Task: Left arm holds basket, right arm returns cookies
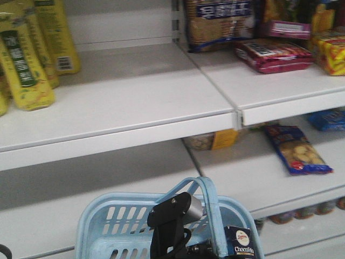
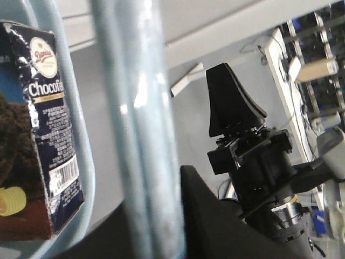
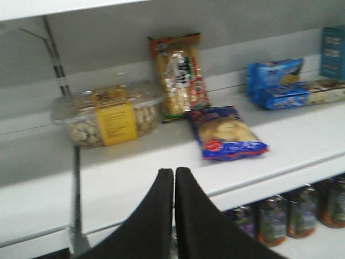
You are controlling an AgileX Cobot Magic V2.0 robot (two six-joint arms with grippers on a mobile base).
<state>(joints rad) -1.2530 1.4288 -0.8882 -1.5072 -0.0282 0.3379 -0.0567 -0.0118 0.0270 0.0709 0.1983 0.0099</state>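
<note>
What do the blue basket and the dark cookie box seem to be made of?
The basket looks like moulded plastic, fairly glossy: slotted sides, bright highlights on its handle. The cookie box looks like printed cardboard, probably coated: sharp folded edges, white wear along the creases.

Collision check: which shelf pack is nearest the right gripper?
The flat dark blue bag with a red spot, just beyond the right gripper; others sit farther back.
</note>
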